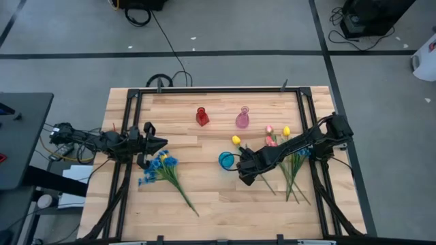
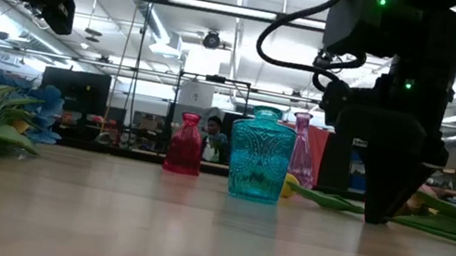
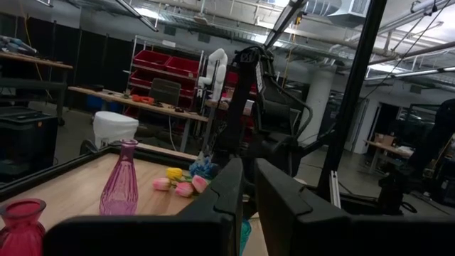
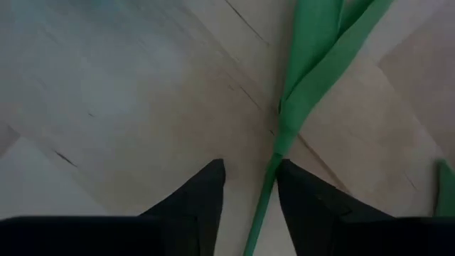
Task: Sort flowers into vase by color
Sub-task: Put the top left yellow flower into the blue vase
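Pale wooden plank tabletop (image 1: 218,204): red (image 1: 201,116), pink (image 1: 242,118) and teal glass vase (image 1: 226,160); blue-blossom sprigs (image 1: 160,169) at left beneath closed left gripper (image 1: 158,144); tulip flowers (image 1: 286,160) at right. Right gripper (image 4: 249,186) lowered to the wood, fingers parted astride one green stem (image 4: 274,160), not clamped.

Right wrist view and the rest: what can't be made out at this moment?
- Right wrist view: green stem lies between the right gripper fingers; contact unclear, and the frame edge cuts off its flower.
- High view: right arm covers that stem.
- Low view: right gripper is a dark mass; blue flowers are cut by the edge.
- Left wrist view: left gripper blocks the teal vase.
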Action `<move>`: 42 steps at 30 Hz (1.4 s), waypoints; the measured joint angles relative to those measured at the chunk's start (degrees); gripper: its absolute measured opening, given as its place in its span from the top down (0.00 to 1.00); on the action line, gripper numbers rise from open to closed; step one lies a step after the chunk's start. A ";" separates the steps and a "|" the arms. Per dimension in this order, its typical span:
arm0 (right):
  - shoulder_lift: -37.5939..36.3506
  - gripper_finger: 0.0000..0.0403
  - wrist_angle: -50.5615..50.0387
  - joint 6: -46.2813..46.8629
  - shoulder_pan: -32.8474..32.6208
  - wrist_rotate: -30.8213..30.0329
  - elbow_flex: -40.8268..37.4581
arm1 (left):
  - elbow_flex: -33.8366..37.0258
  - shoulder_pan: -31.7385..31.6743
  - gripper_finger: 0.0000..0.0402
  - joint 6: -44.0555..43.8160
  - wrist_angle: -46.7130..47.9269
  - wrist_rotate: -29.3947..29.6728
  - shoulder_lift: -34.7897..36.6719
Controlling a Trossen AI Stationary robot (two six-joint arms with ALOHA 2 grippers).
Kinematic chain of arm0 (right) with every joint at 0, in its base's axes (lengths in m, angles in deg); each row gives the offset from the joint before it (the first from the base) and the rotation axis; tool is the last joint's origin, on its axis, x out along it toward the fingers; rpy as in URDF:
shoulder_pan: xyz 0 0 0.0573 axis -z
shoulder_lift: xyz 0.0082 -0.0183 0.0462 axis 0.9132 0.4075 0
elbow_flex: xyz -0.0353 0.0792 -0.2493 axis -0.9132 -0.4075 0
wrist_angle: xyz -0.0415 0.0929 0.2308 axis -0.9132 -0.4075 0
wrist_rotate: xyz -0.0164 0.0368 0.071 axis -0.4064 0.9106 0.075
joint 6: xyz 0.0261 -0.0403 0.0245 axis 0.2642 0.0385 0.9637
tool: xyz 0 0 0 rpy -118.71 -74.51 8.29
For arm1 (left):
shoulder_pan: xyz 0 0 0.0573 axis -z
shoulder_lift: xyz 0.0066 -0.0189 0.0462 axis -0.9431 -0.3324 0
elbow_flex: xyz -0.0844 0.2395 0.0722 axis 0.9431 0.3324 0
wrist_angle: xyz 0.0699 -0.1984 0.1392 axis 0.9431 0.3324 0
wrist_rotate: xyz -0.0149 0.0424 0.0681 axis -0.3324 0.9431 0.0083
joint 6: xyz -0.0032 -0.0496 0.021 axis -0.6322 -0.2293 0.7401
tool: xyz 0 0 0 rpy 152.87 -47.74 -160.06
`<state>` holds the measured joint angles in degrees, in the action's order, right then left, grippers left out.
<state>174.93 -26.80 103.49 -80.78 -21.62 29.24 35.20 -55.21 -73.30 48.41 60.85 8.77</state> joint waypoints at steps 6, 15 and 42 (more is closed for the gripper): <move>-0.69 0.90 0.64 -0.04 0.42 2.27 -0.06 | -0.01 0.00 0.89 0.00 -0.07 0.00 0.02; -4.65 0.98 -4.24 -3.19 1.99 3.66 -0.65 | -0.02 0.00 0.89 -2.32 -0.11 -0.17 0.01; -25.32 0.99 41.80 -44.69 0.93 -22.61 -0.27 | -4.43 0.00 0.85 -5.84 -9.92 -1.49 -29.23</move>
<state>149.61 15.00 58.80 -79.85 -44.22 28.96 30.77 -55.21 -79.14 38.49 59.36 -20.47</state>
